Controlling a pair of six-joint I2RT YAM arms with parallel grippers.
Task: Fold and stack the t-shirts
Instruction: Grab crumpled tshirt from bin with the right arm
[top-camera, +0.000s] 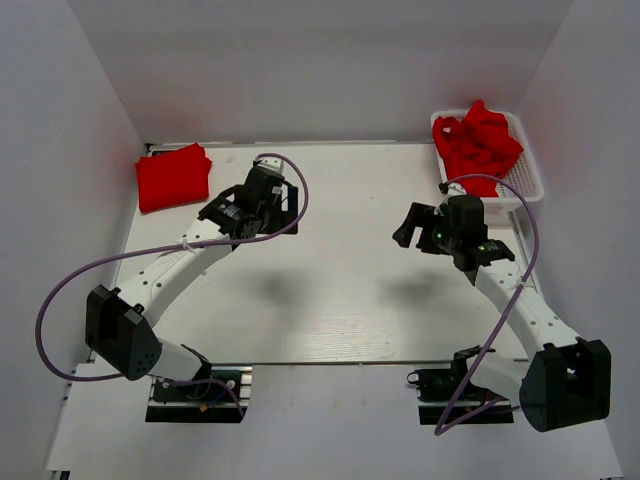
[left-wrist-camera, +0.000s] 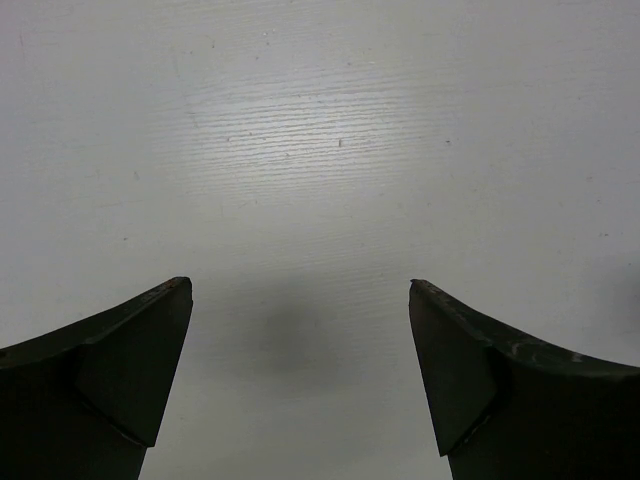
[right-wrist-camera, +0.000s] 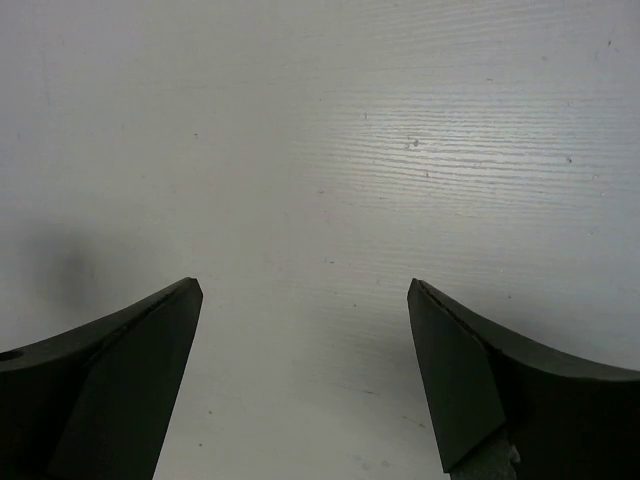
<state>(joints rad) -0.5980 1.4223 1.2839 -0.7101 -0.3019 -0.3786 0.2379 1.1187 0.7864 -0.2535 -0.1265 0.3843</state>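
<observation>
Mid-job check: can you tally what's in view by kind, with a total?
folded red shirt pile: 1
crumpled red shirt heap, in the basket: 1 (shirts within uncountable)
white basket: 1
grippers: 2, the left gripper and the right gripper, both open
Total: 5

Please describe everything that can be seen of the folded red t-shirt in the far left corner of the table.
The folded red t-shirt is plain bright red soft cloth, with no print showing. It is folded to a rough rectangle, slightly tilted, and lies flat at the far left corner of the table, its left side at the table's left edge. Soft creases show on top. Whether it is one shirt or several stacked cannot be told. Only the table touches it; nothing grips it.
</observation>
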